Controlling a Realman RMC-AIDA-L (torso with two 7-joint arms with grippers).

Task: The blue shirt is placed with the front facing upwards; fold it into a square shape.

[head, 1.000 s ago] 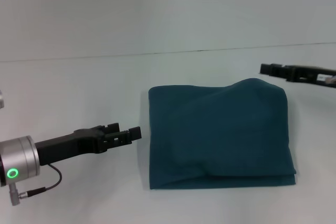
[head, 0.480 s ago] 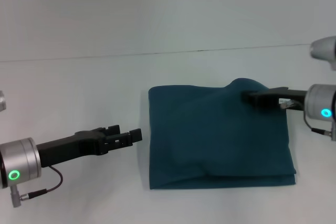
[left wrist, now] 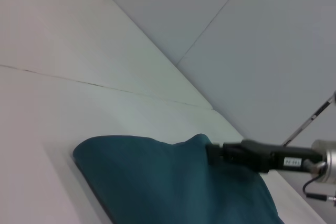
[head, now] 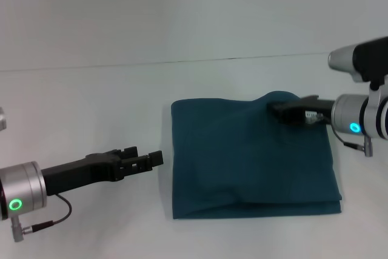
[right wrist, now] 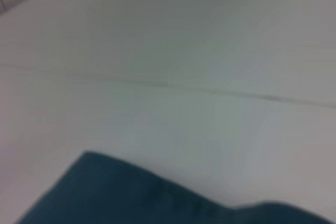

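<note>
Left gripper [head: 156, 158]: low over the bare desk [head: 91, 101] just beside the shirt's left edge, not touching the cloth; its fingers are parted — likely waiting at the edge in case that side needs tidying.
Blue shirt [head: 248, 162]: lies mid-desk, folded to a near-square block, plain side up with no lettering showing; layered edges show along the near side, and the far right part bulges up in a hump [head: 282, 97].
Right gripper [head: 276, 108]: reaches in from the right, its tip on the hump at the far edge; finger state cannot be told — probably there to press or straighten that raised part.
Stage: the folding looks nearly done; only the uneven far edge spoils the square.
</note>
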